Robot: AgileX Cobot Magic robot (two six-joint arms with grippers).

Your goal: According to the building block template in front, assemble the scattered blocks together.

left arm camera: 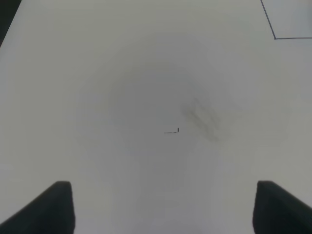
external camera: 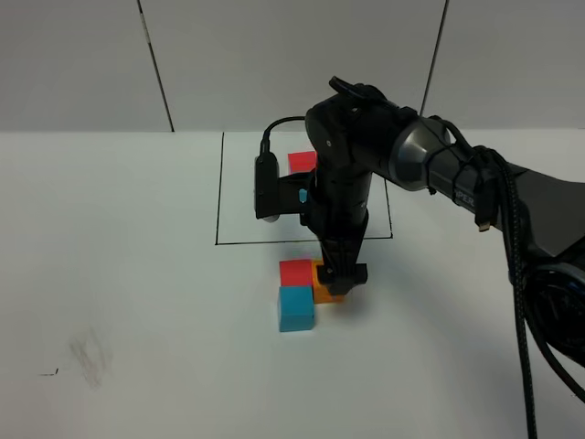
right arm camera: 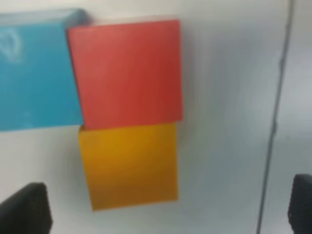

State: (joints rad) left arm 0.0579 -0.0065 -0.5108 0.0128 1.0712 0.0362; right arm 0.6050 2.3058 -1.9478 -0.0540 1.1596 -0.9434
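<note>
right wrist view shows the right gripper [right arm camera: 165, 207] spread open over the matte orange cube [right arm camera: 129, 165], which touches the red cube [right arm camera: 126, 73] beside the light blue cube [right arm camera: 36, 73]; placing looks done, so next comes lifting clear.
</note>
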